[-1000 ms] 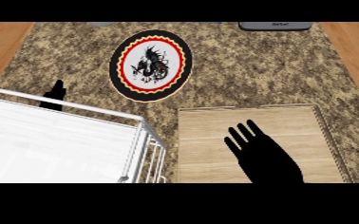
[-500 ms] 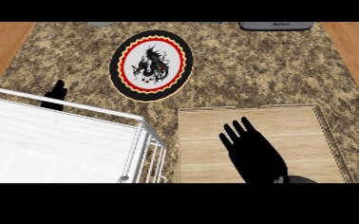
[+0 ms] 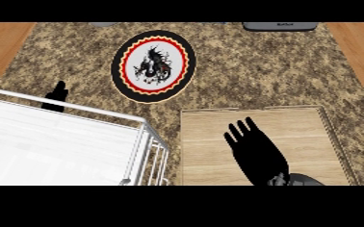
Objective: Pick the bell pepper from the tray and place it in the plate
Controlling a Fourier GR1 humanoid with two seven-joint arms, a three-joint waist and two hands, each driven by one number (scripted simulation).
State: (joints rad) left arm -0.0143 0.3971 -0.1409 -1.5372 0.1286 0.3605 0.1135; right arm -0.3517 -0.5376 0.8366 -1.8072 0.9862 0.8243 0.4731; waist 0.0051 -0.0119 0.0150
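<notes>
Speckled brown granite (image 3: 284, 72) fills the counter's top, with wood strips at both side edges. No bell pepper can be made out anywhere, so its place cannot be told. A shallow wooden tray (image 3: 206, 149) is seen at lower right; over it the right hand (image 3: 257, 153) is held flat, its fingers (image 3: 239, 129) straight and slightly spread, closed on nothing. A round plate (image 3: 153, 66), black-rimmed with a red and yellow band and a dark figure on white, is set beyond the tray, toward upper left and apart from it. A white wire rack (image 3: 146, 125) occupies the lower left corner. Just past its far rail the left hand (image 3: 55, 97) is partly shown, fingers upright and relaxed. A dark grey object (image 3: 279, 26) is cut by the far edge.
</notes>
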